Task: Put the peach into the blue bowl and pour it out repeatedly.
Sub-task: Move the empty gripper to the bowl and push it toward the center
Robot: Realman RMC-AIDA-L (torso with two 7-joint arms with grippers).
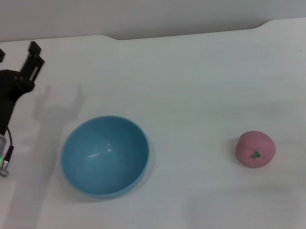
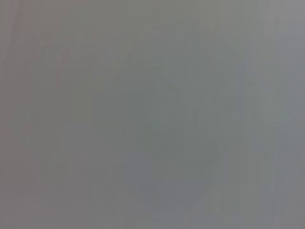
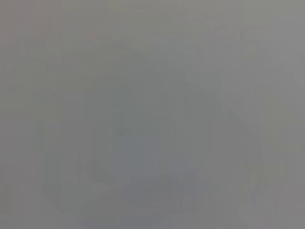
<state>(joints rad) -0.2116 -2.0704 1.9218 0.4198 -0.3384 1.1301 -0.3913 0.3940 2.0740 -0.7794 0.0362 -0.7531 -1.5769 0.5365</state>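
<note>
We see the blue bowl [image 1: 105,156] upright on the white counter [image 1: 194,81], nothing inside it. The peach [image 1: 254,149] lies on the counter well apart, to the bowl's right, green stem mark facing up. The left end effector [image 1: 15,53] hangs above the counter's far left, fingers spread, released, holding nothing. Right end effector is out of view. Both wrist views show only featureless grey.

Head view downward; wrist views blank grey.
</note>
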